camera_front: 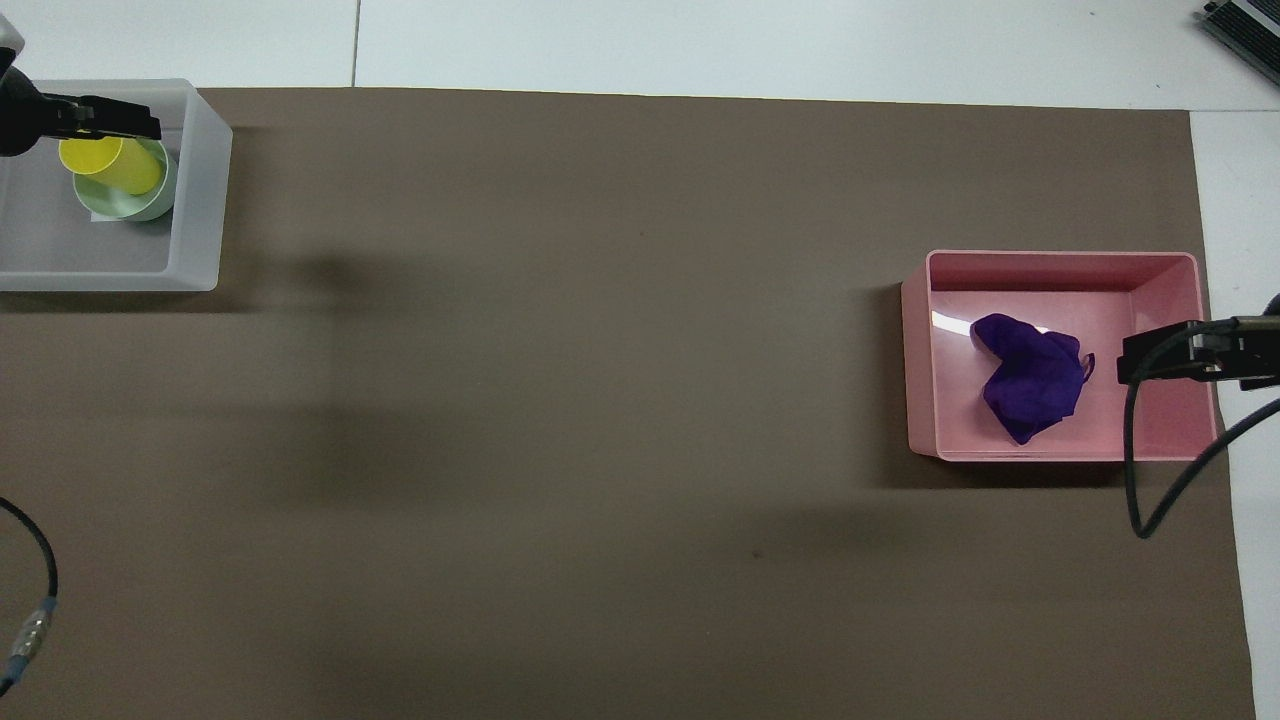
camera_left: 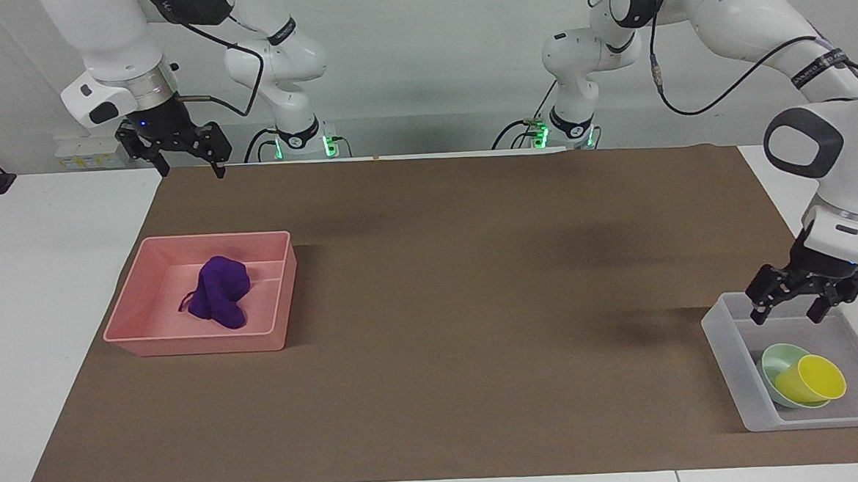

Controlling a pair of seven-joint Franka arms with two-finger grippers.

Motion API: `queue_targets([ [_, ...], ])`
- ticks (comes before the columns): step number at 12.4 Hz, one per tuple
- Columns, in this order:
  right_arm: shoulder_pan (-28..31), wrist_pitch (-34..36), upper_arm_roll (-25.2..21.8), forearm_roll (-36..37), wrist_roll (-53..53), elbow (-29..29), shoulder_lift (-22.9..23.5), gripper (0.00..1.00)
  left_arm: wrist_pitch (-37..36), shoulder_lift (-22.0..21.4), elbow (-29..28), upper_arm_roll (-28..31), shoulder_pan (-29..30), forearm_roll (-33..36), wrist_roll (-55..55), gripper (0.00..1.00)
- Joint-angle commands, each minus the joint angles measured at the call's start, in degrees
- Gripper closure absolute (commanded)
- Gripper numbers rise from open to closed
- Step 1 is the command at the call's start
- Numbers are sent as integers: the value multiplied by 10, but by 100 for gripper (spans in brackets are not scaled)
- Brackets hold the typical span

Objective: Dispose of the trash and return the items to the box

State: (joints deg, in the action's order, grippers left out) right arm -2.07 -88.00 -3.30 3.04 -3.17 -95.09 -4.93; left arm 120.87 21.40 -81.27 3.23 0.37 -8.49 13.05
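Observation:
The purple rag, the trash (camera_left: pixel 219 290) (camera_front: pixel 1030 375), lies in a pink tray (camera_left: pixel 192 345) (camera_front: pixel 1060 262). The yellow cup (camera_left: pixel 812 381) (camera_front: pixel 110 165) lies tipped on its side in the mint-green bowl (camera_left: pixel 775 361) (camera_front: pixel 128 207), inside the translucent box (camera_left: pixel 729 361) (camera_front: pixel 200 200). My left gripper (camera_left: pixel 785 318) (camera_front: pixel 120 118) hangs open over the box, above the cup and clear of it. My right gripper (camera_left: pixel 190 171) (camera_front: pixel 1155 358) waits open and raised high, holding nothing, well above the pink tray's level.
A brown mat (camera_left: pixel 476 304) covers most of the table between the pink tray and the box. White table margins run around it. A black cable (camera_front: pixel 1140 480) loops down from the right arm beside the pink tray.

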Motion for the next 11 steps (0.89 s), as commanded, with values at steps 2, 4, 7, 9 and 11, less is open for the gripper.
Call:
queue_targets([
  [2, 4, -11, 3, -6, -3, -21, -18, 0, -88, -93, -69, 8, -49, 42, 11, 0],
  [4, 4, -11, 3, -6, -2, -21, -18, 0, -153, -123, -70, 8, -62, 43, 11, 0],
  [7, 5, -11, 3, -6, -2, -21, -18, 0, -229, -163, -78, 8, -72, 44, 9, 0],
  [9, 4, -11, 3, -6, -2, -21, -18, 0, -259, -165, -68, 9, -69, 52, 8, 0],
  [11, 5, -11, 3, -6, -2, -21, -18, 0, -288, -160, -48, 11, -63, 49, 8, 0],
])
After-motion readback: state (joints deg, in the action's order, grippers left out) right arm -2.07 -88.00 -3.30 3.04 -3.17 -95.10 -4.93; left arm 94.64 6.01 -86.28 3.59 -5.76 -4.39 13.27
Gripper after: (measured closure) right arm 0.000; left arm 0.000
